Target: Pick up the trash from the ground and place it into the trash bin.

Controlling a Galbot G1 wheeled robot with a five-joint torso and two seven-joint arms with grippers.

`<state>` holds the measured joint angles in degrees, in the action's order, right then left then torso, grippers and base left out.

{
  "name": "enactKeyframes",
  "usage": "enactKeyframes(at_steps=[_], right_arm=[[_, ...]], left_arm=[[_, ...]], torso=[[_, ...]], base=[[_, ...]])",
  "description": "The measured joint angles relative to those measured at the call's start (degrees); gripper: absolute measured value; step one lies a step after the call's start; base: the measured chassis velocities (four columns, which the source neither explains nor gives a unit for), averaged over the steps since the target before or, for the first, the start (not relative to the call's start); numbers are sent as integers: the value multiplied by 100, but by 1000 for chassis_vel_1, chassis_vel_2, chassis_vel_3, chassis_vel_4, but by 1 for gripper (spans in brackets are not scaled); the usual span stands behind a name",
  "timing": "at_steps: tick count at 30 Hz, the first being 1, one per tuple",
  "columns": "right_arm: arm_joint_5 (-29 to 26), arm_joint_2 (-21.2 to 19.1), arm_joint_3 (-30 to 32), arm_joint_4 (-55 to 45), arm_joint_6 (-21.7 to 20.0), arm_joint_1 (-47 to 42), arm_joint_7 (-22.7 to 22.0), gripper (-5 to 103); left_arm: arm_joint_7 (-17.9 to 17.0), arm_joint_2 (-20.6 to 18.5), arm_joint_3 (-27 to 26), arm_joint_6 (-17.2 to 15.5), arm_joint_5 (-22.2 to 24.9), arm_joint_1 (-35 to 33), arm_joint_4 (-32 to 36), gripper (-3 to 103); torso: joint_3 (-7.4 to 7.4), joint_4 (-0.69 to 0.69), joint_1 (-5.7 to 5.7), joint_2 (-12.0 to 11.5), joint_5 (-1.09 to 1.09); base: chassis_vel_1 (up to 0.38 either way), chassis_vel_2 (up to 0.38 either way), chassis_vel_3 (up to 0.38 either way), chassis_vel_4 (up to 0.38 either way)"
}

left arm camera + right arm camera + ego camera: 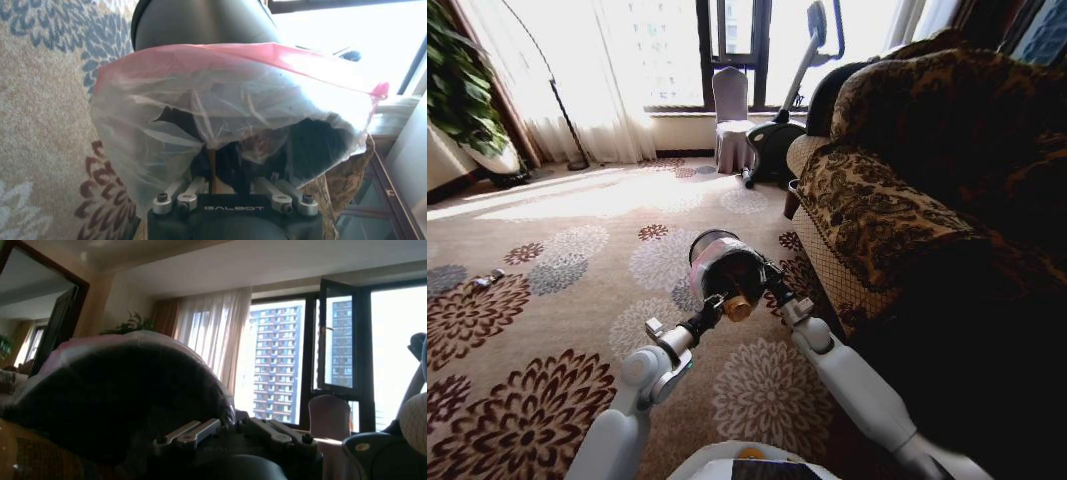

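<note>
Litter (487, 281) far left on carpet (547, 330), small, well apart from robot. Left arm reaches forward and up, left gripper (720, 303) holding orange-brown item at mouth of pink-bagged trash bin (719, 266). Bin held tilted off floor, contents hidden. Right arm stretched alongside, right gripper (776, 293) against bin's other side; its fingers are shut. Sofa (907, 180) on right.

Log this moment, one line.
trash bin: tilted, between grippers | left gripper: at its bagged rim | right gripper: against it | litter: on carpet
</note>
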<state>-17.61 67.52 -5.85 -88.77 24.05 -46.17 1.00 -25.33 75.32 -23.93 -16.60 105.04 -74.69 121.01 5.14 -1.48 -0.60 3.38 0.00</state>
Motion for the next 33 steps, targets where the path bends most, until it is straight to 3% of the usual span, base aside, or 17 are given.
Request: enactKeyframes(at_steps=[18,28,33], right_arm=[[95,-42,-203,-371,-139,-218,-8,0],[100,-61,-195,-394,-147,-284,-5,0],[99,-64,-192,-370,-151,-280,10,0]], left_arm=[[-41,83,12,795,-220,318,-229,26],[68,42,46,580,-268,207,-204,23],[216,-14,104,344,-424,97,-143,43]], torso=[[0,0,0,0,0],[0,0,0,0,0],[0,0,0,0,1]], base=[[0,0,0,0],[0,0,0,0],[0,0,0,0]])
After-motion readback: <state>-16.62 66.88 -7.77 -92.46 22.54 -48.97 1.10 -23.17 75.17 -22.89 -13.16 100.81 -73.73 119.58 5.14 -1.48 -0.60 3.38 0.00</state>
